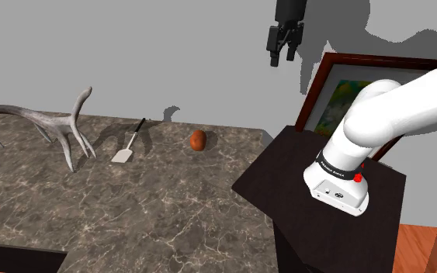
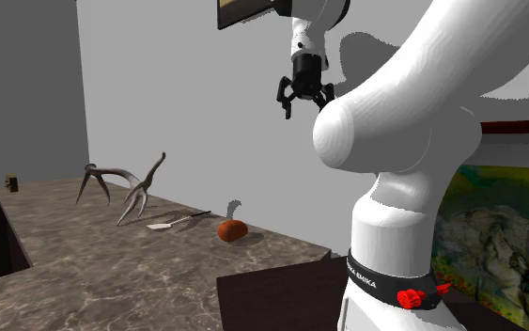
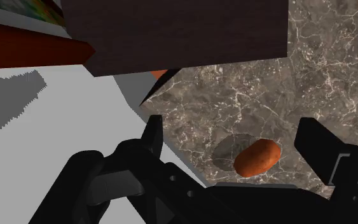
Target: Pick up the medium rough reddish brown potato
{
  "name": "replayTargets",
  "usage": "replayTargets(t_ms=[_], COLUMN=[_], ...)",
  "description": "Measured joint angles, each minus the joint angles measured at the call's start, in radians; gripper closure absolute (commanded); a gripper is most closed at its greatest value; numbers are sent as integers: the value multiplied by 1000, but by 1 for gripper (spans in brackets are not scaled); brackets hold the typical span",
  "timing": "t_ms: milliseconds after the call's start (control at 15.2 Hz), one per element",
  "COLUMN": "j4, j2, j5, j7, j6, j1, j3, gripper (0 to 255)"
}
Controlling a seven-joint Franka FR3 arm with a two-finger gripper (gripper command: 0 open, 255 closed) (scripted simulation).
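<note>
Hanging high above everything, your all-black two-finger gripper [image 1: 282, 57] has its fingers spread wide and holds nothing. Well below it, the oval, rough-skinned reddish-brown potato [image 1: 198, 140] lies on the dark, white-veined stone-patterned bench [image 1: 131, 209], near the far edge by the grey wall. It sits apart from the white black-handled spatula [image 1: 127, 149] and the pale grey antler [image 1: 61, 128]. Expect it to be firm, fairly light and ready to roll. Close across its narrow middle, not its ends.
</note>
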Motion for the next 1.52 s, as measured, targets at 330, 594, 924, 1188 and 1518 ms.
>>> replayTargets(t_ms=[330, 594, 924, 1188, 1518], j4=[-68, -148, -180, -191, -136], j2=[9, 32, 151, 282, 481], j5=[43, 100, 148, 148, 63], j7=[113, 268, 464, 624, 869], j6=[104, 245, 443, 614, 781], j1=[1, 8, 2, -23, -86], j3=[72, 176, 310, 412, 537], gripper=[0, 0, 0, 0, 0])
